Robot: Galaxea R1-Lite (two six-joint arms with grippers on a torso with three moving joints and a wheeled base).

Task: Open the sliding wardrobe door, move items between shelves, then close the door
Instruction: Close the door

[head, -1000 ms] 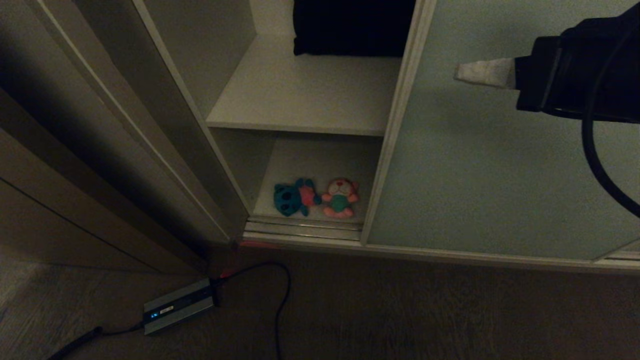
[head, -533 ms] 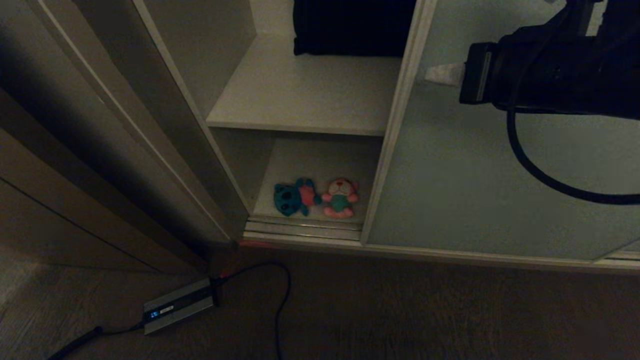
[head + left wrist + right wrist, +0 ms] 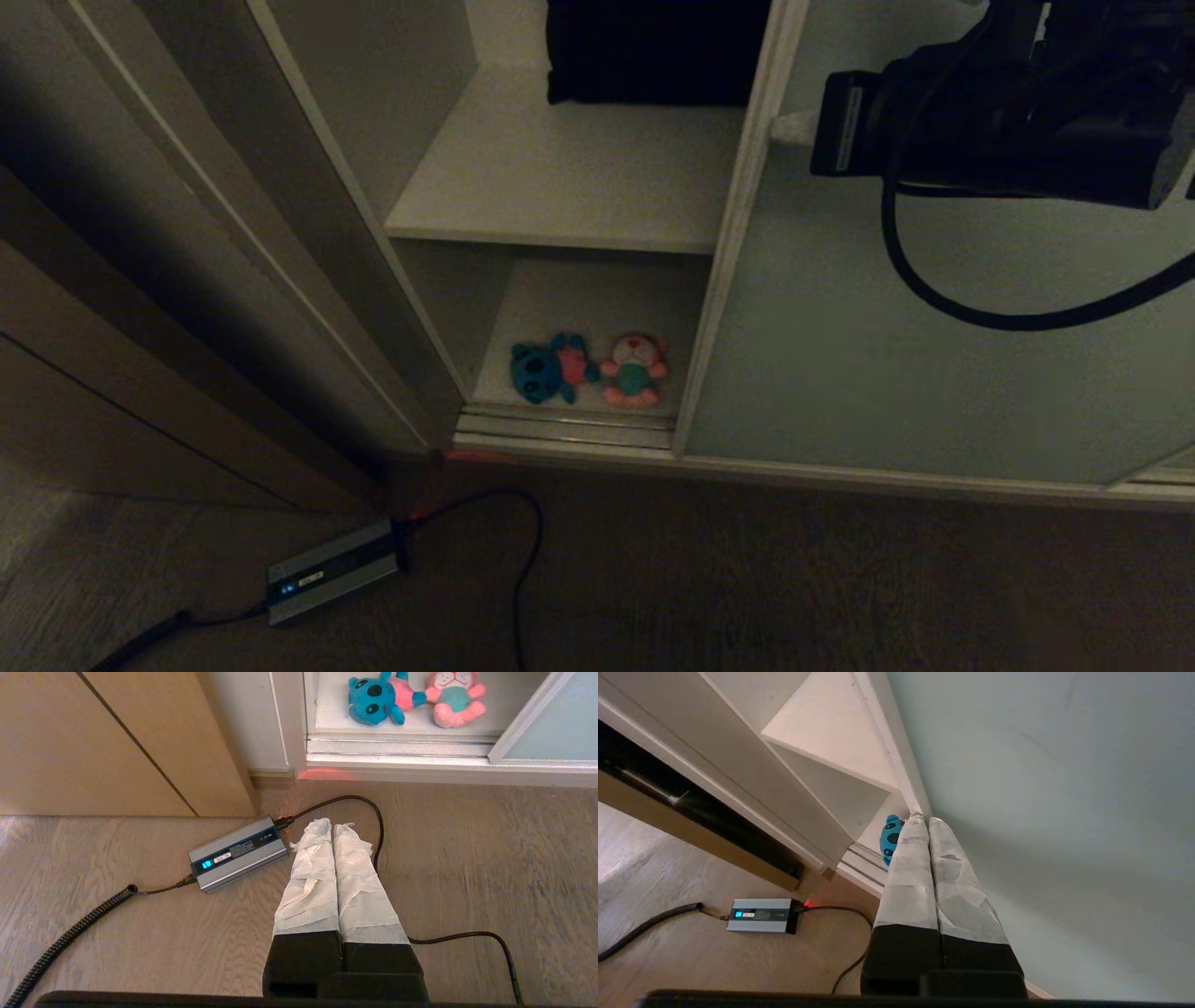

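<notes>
Both fingers of my right end effector (image 3: 923, 820) were pressed together, empty, at the sliding wardrobe door (image 3: 915, 373) edge; they could slip off. Toys (image 3: 588, 369) lay on the bottom shelf (image 3: 597, 299).

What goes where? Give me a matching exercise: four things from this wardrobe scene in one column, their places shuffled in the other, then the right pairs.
Things
1. blue plush toy
2. black cushion
3. grey power box
4. right gripper

Places
A. on the wooden floor, cable attached
B. on the upper shelf
C. at the frame edge of the sliding wardrobe door
D. on the bottom shelf, left of the pink plush toy

Pairs: 1-D, 2-B, 3-A, 4-C
</notes>
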